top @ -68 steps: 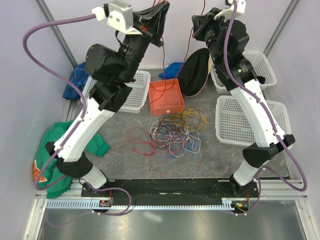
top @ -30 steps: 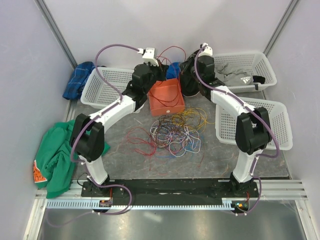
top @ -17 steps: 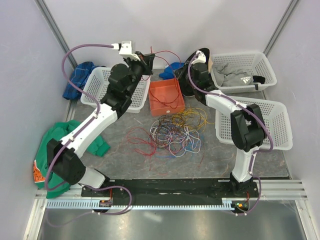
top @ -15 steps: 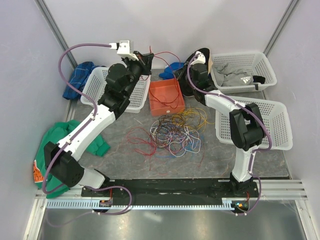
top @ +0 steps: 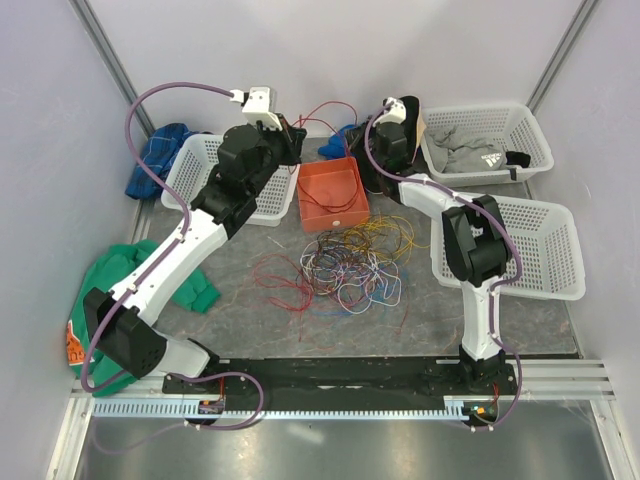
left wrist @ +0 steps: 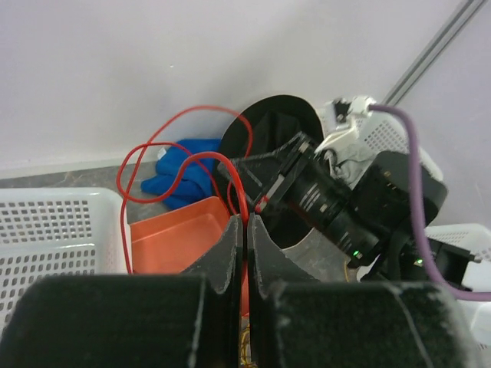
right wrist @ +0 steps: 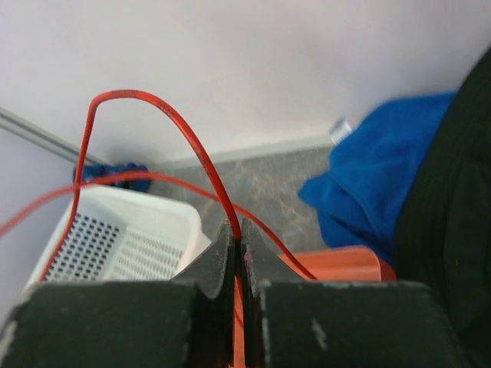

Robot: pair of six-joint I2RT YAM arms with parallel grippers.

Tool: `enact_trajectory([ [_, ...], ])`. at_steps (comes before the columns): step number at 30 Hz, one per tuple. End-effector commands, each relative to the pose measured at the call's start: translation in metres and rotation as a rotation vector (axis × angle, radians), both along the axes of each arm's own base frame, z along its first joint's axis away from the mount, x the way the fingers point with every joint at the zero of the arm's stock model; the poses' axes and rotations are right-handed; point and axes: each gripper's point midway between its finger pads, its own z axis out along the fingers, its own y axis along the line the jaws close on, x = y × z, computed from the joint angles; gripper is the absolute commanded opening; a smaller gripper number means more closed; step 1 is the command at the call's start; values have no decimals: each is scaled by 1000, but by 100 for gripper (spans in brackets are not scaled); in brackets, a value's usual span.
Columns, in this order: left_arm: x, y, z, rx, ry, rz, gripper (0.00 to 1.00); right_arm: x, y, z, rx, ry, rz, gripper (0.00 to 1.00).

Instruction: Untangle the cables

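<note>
Red wire point(left wrist: 196, 109) hangs in a slack arch at upper centre of the overhead view, above the orange box point(top: 303, 200). Its length runs left to right between the two arms. Left gripper point(left wrist: 245, 222) is clamped tight on one side of the span, right gripper point(right wrist: 236, 226) on the other; the left is nearer the overhead camera. Slack bows toward the back wall. Tangle of cables point(top: 355, 265) lies mid-frame, well apart. Judgement: pulling apart sideways would straighten the wire.
</note>
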Motion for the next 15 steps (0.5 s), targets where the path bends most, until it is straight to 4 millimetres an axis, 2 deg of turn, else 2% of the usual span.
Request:
enact_trajectory([
  [1, -1, 14, 13, 7, -16, 59, 2, 12, 0, 87, 60, -229, -28, 0],
  [5, 5, 16, 4, 31, 21, 80, 2, 9, 0, 98, 32, -285, -35, 0],
  [6, 7, 14, 2, 33, 30, 80, 2, 9, 2, 90, 20, -281, -38, 0],
  [8, 7, 13, -2, 38, 53, 81, 2, 8, 3, 88, 8, -314, -43, 0],
  [9, 8, 14, -2, 35, 57, 84, 2, 10, 5, 71, -18, -304, -42, 0],
  [11, 9, 13, -6, 39, 76, 87, 2, 11, 6, 58, -23, -309, -44, 0],
  [12, 9, 13, -7, 41, 82, 89, 2, 13, 7, 38, -34, -281, -39, 0],
  [14, 9, 14, -8, 46, 91, 90, 2, 14, 9, 21, -43, -248, -33, 0],
  [15, 9, 14, -8, 48, 92, 92, 2, 14, 12, 5, -50, -208, -24, 0],
])
